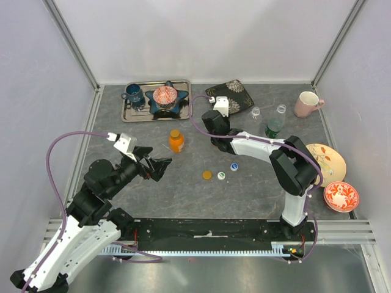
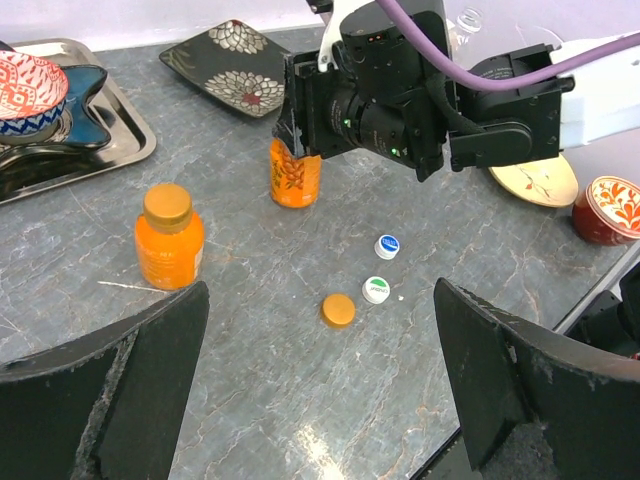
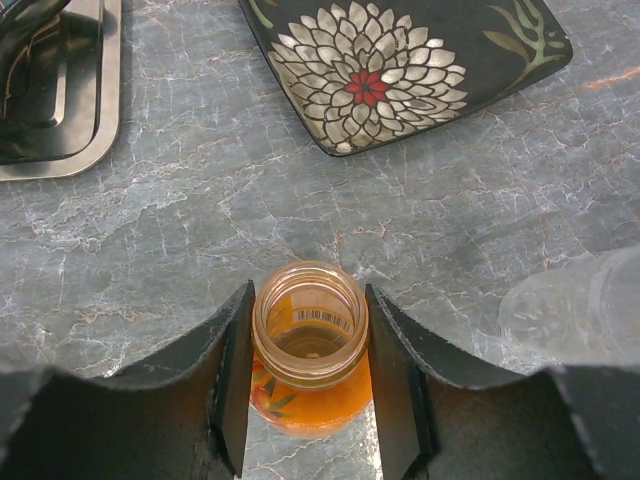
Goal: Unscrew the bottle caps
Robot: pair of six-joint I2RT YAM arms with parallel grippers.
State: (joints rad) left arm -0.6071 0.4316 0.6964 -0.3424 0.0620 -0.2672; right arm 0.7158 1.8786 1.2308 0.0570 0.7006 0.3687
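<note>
My right gripper [image 3: 310, 385] is shut on the neck of an uncapped orange juice bottle [image 3: 311, 345] that stands on the table. The left wrist view shows this bottle [image 2: 295, 175] under the right gripper [image 2: 300, 140]. In the top view the right gripper [image 1: 215, 135] hides it. A second orange bottle [image 1: 176, 141], capped, stands left of it [image 2: 168, 238]. Three loose caps lie on the table: orange [image 1: 208, 175], green-and-white [image 1: 221, 176], blue-and-white [image 1: 234, 166]. My left gripper [image 1: 162, 165] is open and empty, above the table short of the caps [image 2: 338, 310].
A metal tray [image 1: 131, 113] at the back holds a blue mug and a star dish with a red bowl. A dark floral plate [image 1: 235, 93], a small clear bottle [image 1: 256, 113], a green bottle [image 1: 273, 127], a pink mug [image 1: 307, 104], a yellow plate [image 1: 333, 160] and a red bowl [image 1: 341, 196] are to the right.
</note>
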